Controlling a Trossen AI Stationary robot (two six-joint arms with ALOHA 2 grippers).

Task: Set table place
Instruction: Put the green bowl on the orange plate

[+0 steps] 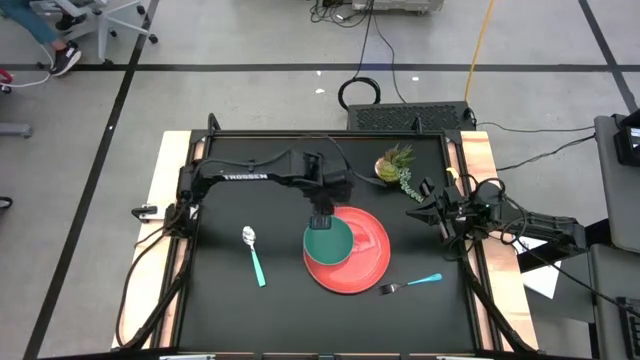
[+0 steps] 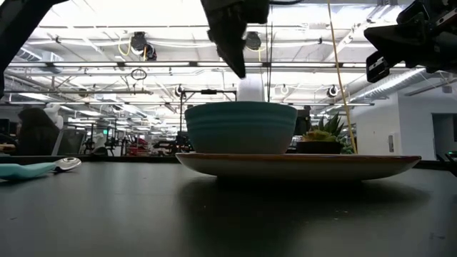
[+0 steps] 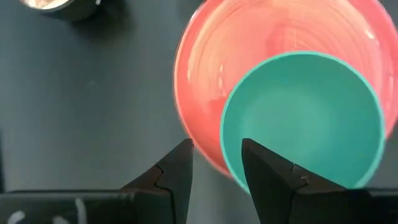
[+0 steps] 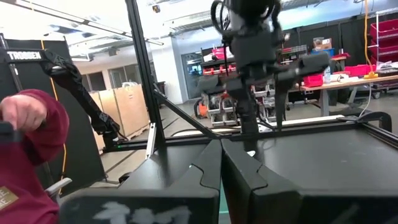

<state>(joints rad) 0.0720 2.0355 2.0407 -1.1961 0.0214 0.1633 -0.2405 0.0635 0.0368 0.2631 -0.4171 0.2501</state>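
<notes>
Flanking the red plate (image 1: pixel 360 262): spoon (image 1: pixel 254 256), fork (image 1: pixel 410 284), potted plant (image 1: pixel 396 166) behind

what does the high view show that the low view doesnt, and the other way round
Only the high view shows the fork on the table beside the red plate's rim, and the right gripper parked near the table's right edge.

Only the low view shows the left gripper hanging clear above the bowl's rim, with a gap between them.

Both show the teal bowl on the red plate, the spoon lying to their left, and the potted plant behind.
</notes>
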